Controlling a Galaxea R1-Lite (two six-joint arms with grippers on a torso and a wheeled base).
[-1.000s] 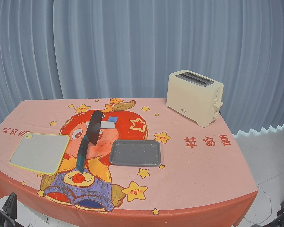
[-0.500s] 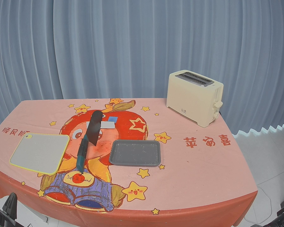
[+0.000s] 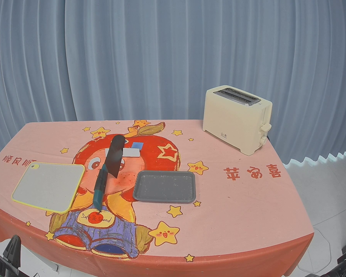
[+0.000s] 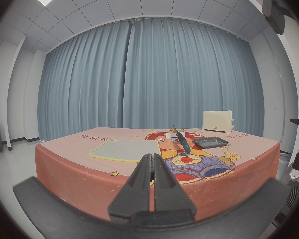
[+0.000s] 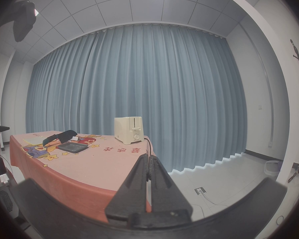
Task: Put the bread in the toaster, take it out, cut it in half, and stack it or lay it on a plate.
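A cream two-slot toaster (image 3: 237,118) stands at the table's back right with its slots empty. A dark grey tray-like plate (image 3: 164,186) lies mid-table. Left of the plate, a knife (image 3: 103,174) with a black blade and teal handle leans on a white and blue block (image 3: 127,151). A grey cutting board (image 3: 48,186) with a yellow rim lies at the front left. My left gripper (image 4: 152,158) is shut and empty, below and in front of the table's left front edge. My right gripper (image 5: 149,160) is also shut and empty, off the table's right front corner.
The pink cartoon tablecloth (image 3: 234,208) hangs over the table's edges. There is bare cloth between the plate and the toaster and along the front right. A blue curtain (image 3: 173,47) closes off the back. From the right wrist view the toaster (image 5: 129,130) faces me end-on.
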